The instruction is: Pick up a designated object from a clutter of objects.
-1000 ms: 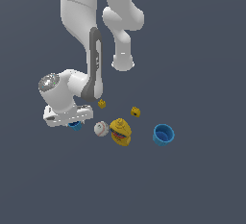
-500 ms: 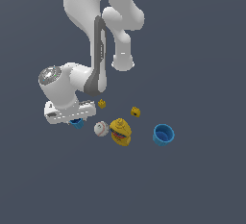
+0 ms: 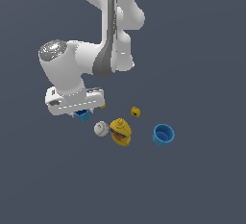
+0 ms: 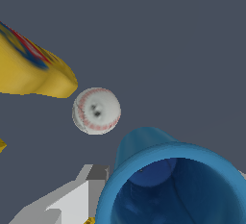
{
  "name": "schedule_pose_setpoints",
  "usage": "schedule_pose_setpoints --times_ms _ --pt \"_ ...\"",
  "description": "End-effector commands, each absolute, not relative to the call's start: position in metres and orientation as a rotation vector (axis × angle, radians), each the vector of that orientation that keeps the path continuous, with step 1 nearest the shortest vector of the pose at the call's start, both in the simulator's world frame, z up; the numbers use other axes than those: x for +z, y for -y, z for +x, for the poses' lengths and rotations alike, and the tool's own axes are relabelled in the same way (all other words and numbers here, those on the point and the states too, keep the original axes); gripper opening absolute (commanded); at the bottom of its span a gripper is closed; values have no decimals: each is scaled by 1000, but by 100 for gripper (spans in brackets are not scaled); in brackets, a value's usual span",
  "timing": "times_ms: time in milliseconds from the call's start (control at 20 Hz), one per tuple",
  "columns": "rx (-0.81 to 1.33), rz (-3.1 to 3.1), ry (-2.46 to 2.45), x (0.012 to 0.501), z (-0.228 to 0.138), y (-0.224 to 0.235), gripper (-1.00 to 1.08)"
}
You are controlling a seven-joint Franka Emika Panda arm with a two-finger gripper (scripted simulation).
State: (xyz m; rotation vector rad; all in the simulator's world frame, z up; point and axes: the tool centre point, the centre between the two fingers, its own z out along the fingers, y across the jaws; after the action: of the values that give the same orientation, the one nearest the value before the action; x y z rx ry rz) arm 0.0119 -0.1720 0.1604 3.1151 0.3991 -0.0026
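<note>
The small bright-blue cup (image 3: 82, 116) hangs just under my white gripper (image 3: 82, 112), a little off the floor, at the exterior view's left of the clutter. In the wrist view the cup (image 4: 173, 184) fills the near corner, mouth towards the camera. One grey finger (image 4: 72, 204) presses its side and the other finger is hidden behind it. The gripper is shut on the cup. The white baseball (image 3: 100, 129) (image 4: 96, 111) and the yellow bottle (image 3: 120, 131) (image 4: 29, 69) lie close by.
The larger blue cup (image 3: 163, 134) stands at the exterior view's right. One tiny yellow block (image 3: 136, 112) lies behind the bottle. Another (image 3: 103, 105) peeks out beside my hand. The floor is plain dark grey.
My hand has risen and shifted slightly to the exterior view's right, and the small blue cup has come up with it. The baseball, bottle and large cup have not moved.
</note>
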Motion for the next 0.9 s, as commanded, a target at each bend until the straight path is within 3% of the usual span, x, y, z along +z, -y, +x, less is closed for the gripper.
schedule_pose_setpoints --times_ms 0,850 --pt "-1 3114 -399 189 15 156 -100" --pt "-1 3114 -400 369 38 52 -100"
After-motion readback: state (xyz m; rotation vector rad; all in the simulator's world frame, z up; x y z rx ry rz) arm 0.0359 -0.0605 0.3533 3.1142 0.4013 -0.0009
